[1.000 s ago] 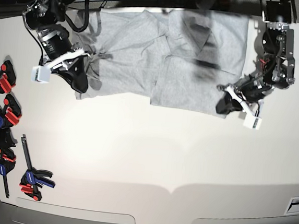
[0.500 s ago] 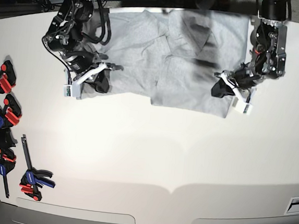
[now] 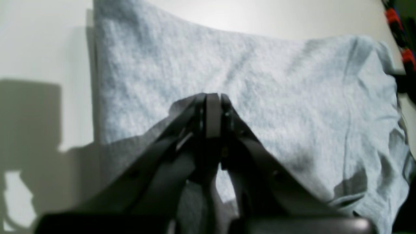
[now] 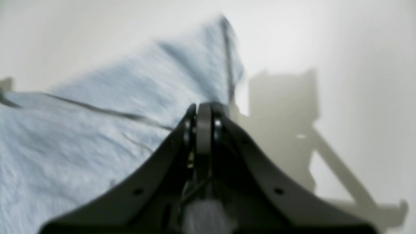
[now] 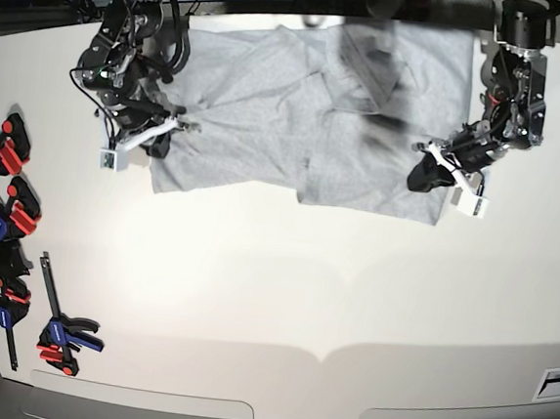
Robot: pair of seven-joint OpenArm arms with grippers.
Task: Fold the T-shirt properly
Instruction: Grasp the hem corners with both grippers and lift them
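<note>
Left fingers pressed together over T-shirt; right fingers pressed together at its edge.

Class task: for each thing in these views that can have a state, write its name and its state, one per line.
T-shirt: spread on the table, rumpled, partly folded over itself.
Left gripper: shut, at the shirt's edge.
Right gripper: shut, at the shirt's opposite edge.
Clamps: lying unused at the table's side.

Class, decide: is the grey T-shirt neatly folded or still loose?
Still loose: the T-shirt lies wide and wrinkled on the table, one flap overlapping unevenly.
</note>
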